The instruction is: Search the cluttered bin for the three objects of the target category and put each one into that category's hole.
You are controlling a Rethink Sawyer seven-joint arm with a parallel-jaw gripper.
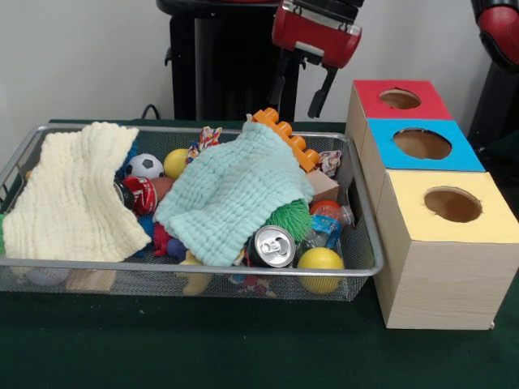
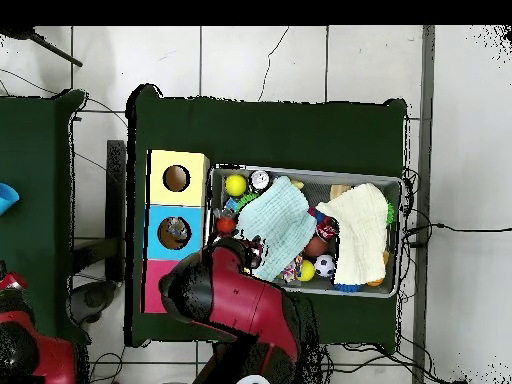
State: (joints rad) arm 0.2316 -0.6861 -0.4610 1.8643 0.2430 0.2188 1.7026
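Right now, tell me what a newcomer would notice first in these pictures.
First, the wire mesh bin heaped with toys under two draped cloths: a mint green cloth in the middle and a pale yellow cloth at the picture's left. Next, three wooden boxes beside it at the right, topped red, blue and yellow. The gripper hangs open above the bin's far rim.

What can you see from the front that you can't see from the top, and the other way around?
Only the front shows the hand open above the bin, and the boxes' wooden sides. Only the top view shows the floor tiles, the arm's red back and something inside the blue hole. Both show the two cloths, mint and cream, the can and the yellow ball.
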